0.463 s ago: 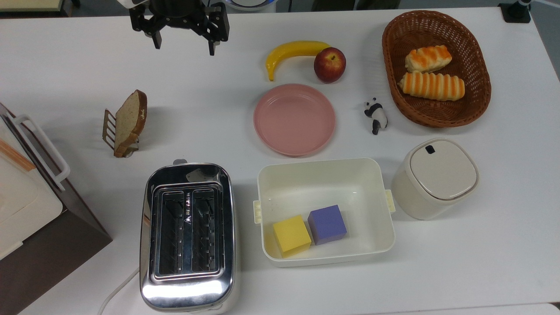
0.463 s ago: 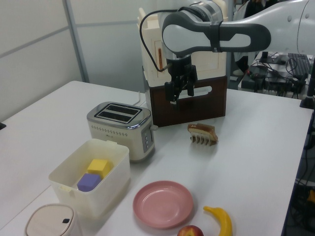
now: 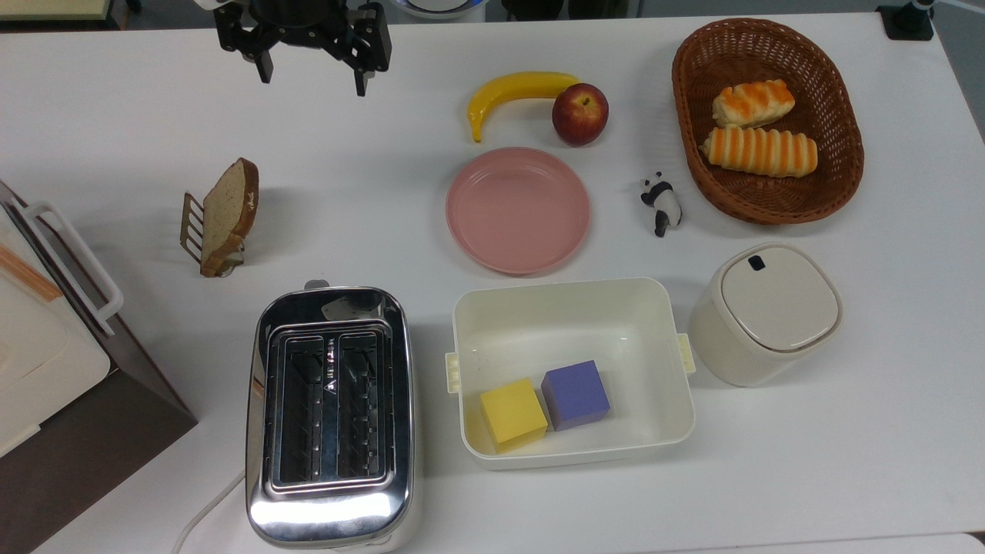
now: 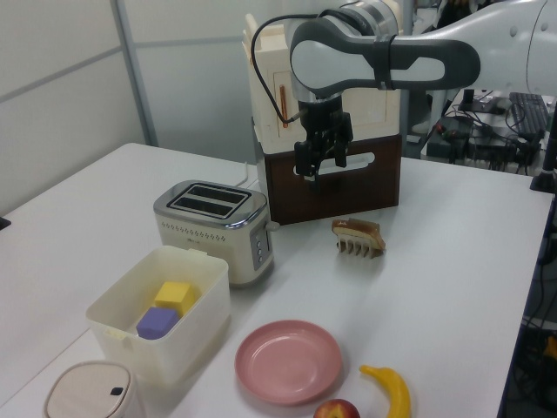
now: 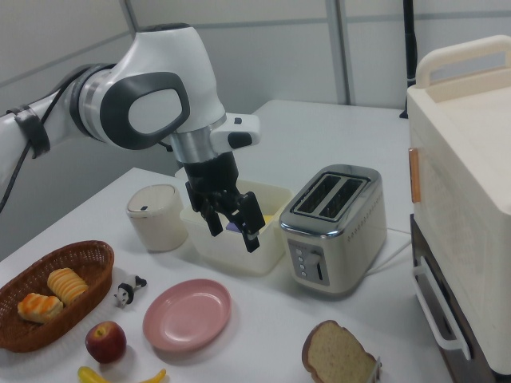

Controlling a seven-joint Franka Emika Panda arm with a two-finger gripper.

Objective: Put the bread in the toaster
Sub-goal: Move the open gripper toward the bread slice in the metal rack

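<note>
The bread (image 3: 231,208) is 1 flat slice, speckled light brown with a dark brown crust and a rounded top. It stands on edge, leaning in a small wire rack (image 3: 192,227) on the white bench (image 3: 115,138), near the top view's left and just above the toaster (image 3: 331,415). In the right view the bread (image 5: 339,353) sits at the bottom edge, in front of the toaster (image 5: 335,227).

The toaster is shiny chrome with 2 open slots, both seemingly vacant, though their depths are dark. A white cord (image 3: 204,512) trails from it.

The claw (image 3: 312,77) hangs above the bench with its 2 fingers spread apart and nothing between them, well apart from the bread. In the left view the claw (image 4: 320,170) is in the air in front of the dark brown box.

Elsewhere on the bench: 1 banana (image 3: 512,92), 1 apple (image 3: 579,114), 1 pink plate (image 3: 518,210), 1 panda figure (image 3: 660,202), 1 wicker basket (image 3: 839,108) with 2 orange-striped rolls (image 3: 758,127), 1 cream tub (image 3: 569,308) holding 1 yellow cube (image 3: 513,413) and 1 purple cube (image 3: 575,395), and 1 lidded container (image 3: 766,312).
</note>
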